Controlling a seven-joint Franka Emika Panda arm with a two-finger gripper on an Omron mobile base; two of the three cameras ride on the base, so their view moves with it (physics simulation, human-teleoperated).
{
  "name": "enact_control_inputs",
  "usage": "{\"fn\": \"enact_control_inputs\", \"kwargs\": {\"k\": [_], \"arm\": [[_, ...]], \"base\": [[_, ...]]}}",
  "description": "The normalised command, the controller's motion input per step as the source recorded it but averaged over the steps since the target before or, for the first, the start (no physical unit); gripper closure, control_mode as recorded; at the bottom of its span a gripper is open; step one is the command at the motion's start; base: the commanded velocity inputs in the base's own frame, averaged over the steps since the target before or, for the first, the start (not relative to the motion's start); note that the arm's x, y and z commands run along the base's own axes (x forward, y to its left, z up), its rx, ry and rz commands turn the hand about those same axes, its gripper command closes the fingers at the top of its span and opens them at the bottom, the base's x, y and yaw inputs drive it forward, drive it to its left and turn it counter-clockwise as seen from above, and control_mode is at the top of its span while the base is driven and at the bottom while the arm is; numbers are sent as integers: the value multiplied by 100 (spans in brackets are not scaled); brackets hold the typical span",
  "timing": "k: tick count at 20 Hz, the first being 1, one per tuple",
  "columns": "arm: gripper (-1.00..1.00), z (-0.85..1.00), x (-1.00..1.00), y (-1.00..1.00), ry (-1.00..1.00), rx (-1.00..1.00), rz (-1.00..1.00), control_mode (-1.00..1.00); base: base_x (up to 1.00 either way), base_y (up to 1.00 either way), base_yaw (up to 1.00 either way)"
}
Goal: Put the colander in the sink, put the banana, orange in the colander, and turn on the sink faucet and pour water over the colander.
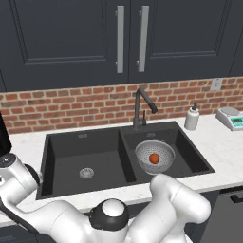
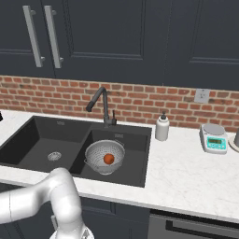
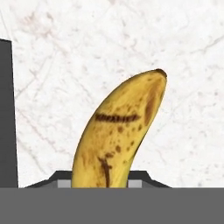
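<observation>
**Banana at the gripper; colander and orange in the right basin**

In the hand view, the banana (image 3: 120, 135) fills the centre, rising from 6 o'clock and curving toward 1 o'clock, with its dark tip uppermost. Its lower end is hidden behind the grey band across the bottom of the view. The gripper (image 3: 103, 180) shows as two small dark tips flanking the banana's base at 6 o'clock; whether the tips press on the fruit or merely stand beside it cannot be determined. Behind the banana lies white marbled counter (image 3: 87, 52). A dark vertical strip at 9 o'clock cannot be identified.

In the left base view, the white arm blocks the lower frame and the front edge of the sink (image 1: 80, 147). The colander (image 1: 154, 156) sits in the right basin, at 3 o'clock from the left basin's silver drain (image 1: 86, 173). The orange (image 1: 154, 158) rests inside the colander.

Farther back, the sink faucet (image 1: 142, 107) stands at 12 o'clock from the basin divider, with its head angled over the right basin. A white soap bottle (image 1: 191, 117) stands at 3 o'clock from the faucet. A scale (image 1: 230, 117) is cut off at the right edge.
</observation>
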Motion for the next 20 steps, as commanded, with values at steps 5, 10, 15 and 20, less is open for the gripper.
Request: {"fn": "enact_control_inputs", "kwargs": {"k": [5, 10, 15, 20], "arm": [[100, -5, -31, -23, -9, 1, 0, -100], [100, 7, -31, -49, -5, 6, 0, -100], [100, 46, -19, -61, -2, 10, 0, -100], [100, 73, -6, -49, 0, 4, 0, -100]], "base": [[0, 0, 0], [0, 0, 0], [0, 0, 0], [0, 0, 0]]}}
